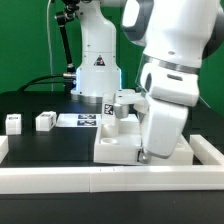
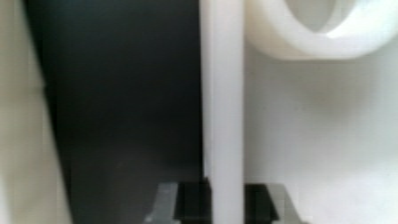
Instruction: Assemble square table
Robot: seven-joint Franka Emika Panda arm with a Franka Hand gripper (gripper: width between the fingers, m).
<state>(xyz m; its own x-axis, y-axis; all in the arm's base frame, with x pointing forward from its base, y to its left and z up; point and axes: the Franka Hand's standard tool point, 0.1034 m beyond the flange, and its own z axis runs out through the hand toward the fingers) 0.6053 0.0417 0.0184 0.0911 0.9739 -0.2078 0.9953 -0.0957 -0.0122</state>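
The square table's top point(image 1: 120, 143) is a white tray with a raised rim, lying on the black table toward the exterior view's right. My gripper point(image 1: 142, 154) reaches down at its near edge. In the wrist view the thin white rim point(image 2: 222, 90) runs straight between my two dark fingers point(image 2: 187, 203), and the gripper point(image 2: 226, 198) is shut on it. A round white socket point(image 2: 313, 25) shows inside the top. A tagged leg point(image 1: 124, 101) stands at the top's far side. Two small white block legs point(image 1: 14, 122) point(image 1: 45, 120) lie apart at the exterior view's left.
The marker board point(image 1: 84, 120) lies flat behind the top, in front of the robot base point(image 1: 98, 66). Long white border rails point(image 1: 100, 180) run along the front and along both sides point(image 1: 207, 150) of the black work surface.
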